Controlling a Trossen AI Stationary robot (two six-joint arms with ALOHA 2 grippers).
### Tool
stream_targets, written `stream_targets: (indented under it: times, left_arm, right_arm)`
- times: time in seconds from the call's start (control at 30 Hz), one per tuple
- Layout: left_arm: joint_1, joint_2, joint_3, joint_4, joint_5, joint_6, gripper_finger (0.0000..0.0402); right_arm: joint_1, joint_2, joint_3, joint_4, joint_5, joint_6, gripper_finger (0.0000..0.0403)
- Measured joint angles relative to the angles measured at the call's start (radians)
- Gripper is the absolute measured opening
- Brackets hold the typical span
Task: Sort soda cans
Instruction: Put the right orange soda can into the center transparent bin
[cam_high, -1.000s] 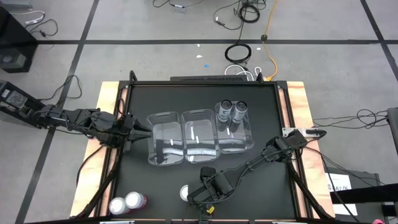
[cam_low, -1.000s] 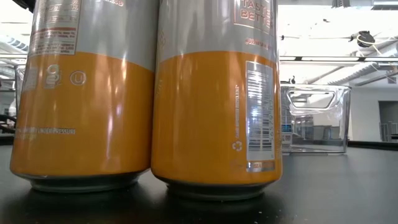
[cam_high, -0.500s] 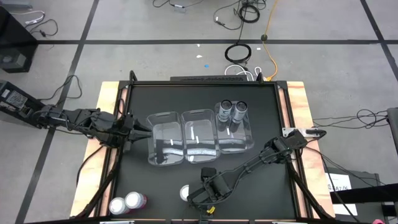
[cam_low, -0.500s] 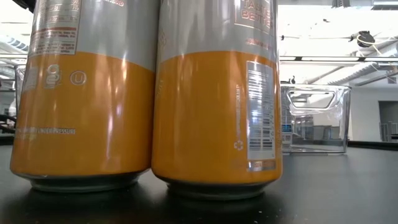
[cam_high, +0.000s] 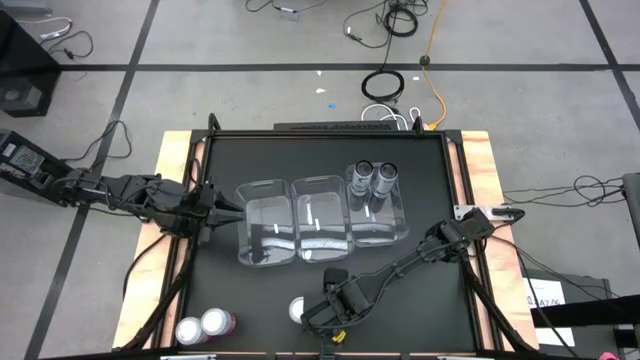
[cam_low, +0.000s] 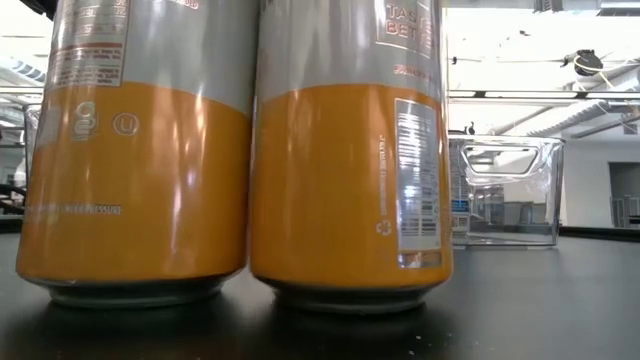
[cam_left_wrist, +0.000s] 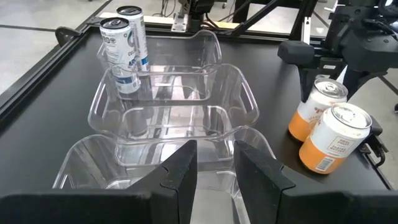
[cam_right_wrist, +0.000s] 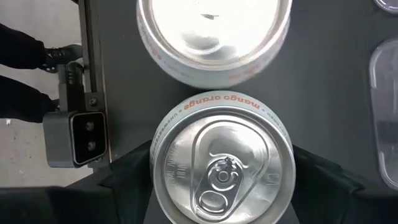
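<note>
Black table (cam_high: 420, 165): three clear bins (cam_high: 321, 220), orange cans (cam_left_wrist: 326, 127), pink cans (cam_high: 203, 325).

The two orange-bodied metal soda cans (cam_low: 240, 150) have glossy painted walls that mirror the light, and brushed silver aluminium tops (cam_right_wrist: 222, 163). The three clear rectangular plastic bins (cam_left_wrist: 174, 118) look smooth and shiny. The black counter (cam_high: 410, 170) is matt and slightly dusty, and its outer frame (cam_high: 176, 160) looks like pale raw wood

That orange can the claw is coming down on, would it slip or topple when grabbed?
The orange can looks smooth and rounded, so it may slip. It stands tall on a narrow base, so a sideways nudge from the right gripper could tip it against the second orange can. Its tab looks unopened, so probably heavy.
</note>
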Motion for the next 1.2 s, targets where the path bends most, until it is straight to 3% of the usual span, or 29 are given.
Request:
stream_targets:
  times: [0.33,0.6,0.8,0.97,1.2]
  left_arm:
    - [0.000,0.000,0.000,0.001,0.000,0.000,0.0116]
    - [0.000,0.000,0.000,0.004,0.000,0.000,0.0116]
    - [0.000,0.000,0.000,0.004,0.000,0.000,0.0116]
    - [0.000,0.000,0.000,0.004,0.000,0.000,0.0116]
    - [0.000,0.000,0.000,0.004,0.000,0.000,0.0116]
  right_arm:
    - [-0.014,-0.069,0.068,-0.117,0.013,0.056,0.0289]
    - [-0.048,-0.180,0.105,-0.188,0.108,0.090,0.0289]
    - [-0.135,-0.254,0.104,-0.273,0.192,0.172,0.0289]
    - [-0.253,-0.253,0.105,-0.350,0.185,0.200,0.0289]
    - [-0.402,-0.182,0.104,-0.349,0.099,-0.033,0.0290]
